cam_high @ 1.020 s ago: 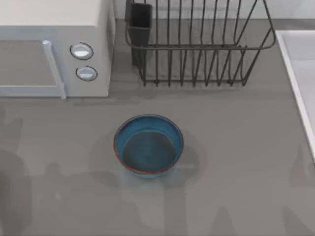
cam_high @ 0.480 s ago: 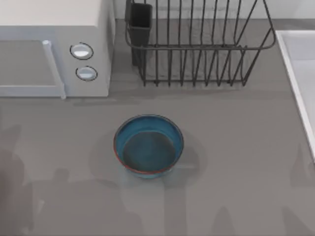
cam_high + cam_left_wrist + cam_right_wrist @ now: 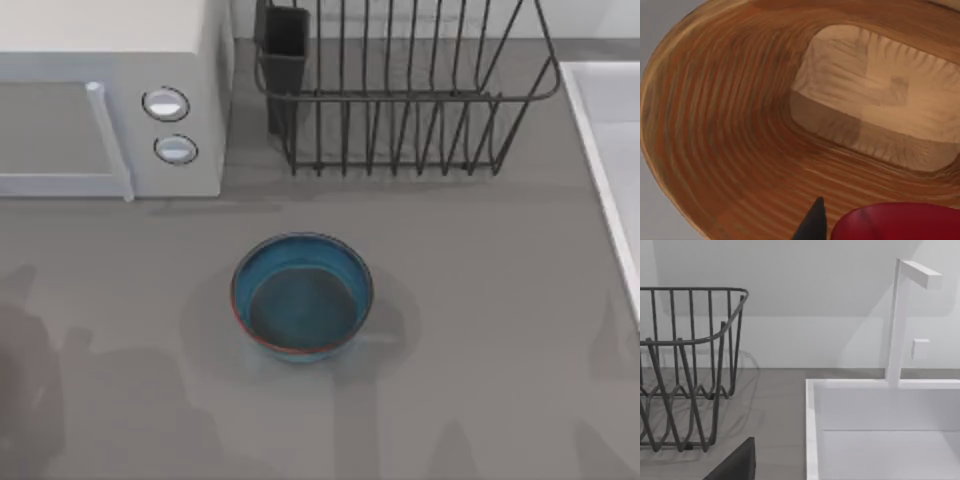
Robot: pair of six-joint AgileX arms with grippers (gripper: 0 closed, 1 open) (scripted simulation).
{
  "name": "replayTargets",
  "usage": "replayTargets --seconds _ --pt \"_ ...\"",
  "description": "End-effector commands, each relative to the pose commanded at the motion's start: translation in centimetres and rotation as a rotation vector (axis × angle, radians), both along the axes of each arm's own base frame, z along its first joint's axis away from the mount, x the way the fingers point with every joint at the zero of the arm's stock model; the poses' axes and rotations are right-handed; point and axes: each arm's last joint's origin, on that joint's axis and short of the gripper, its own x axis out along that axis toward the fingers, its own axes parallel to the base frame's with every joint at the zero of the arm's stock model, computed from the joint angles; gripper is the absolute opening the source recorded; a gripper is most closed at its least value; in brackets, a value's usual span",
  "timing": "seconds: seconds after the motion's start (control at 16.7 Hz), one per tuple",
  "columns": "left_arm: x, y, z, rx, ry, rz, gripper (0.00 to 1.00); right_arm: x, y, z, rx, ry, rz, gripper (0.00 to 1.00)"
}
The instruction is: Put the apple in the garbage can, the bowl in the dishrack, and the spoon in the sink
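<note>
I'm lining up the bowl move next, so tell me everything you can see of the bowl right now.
The bowl is round and deep, glazed blue on its wall, with a thin reddish-brown rim and a darker grey-blue inside. It looks ceramic. It stands upright and holds nothing, on the grey table near the middle of the top view, in front of the dishrack and apart from it. Nothing but the table touches it.

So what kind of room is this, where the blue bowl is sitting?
It looks like a kitchen counter. There's a microwave with two knobs, a wire dishrack behind the bowl, and a white sink with a tap.
</note>
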Motion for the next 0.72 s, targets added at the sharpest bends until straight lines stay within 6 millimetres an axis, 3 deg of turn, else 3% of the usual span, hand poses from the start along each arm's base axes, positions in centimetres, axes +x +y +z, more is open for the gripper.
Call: replayTargets --seconds 0.18,0.42,0.72 --pt "-0.1 0.0 -1.9 -0.004 0.007 -0.001 0.0 0.0 0.0 0.0 0.0 0.0 0.0 1.0" --pt "-0.1 0.0 -2.0 -0.004 0.008 -0.002 0.0 0.0 0.0 0.0 0.0 0.0 0.0 1.0" --pt "-0.1 0.0 -2.0 -0.004 0.008 -0.002 0.38 0.0 0.0 0.0 0.0 0.0 0.0 1.0"
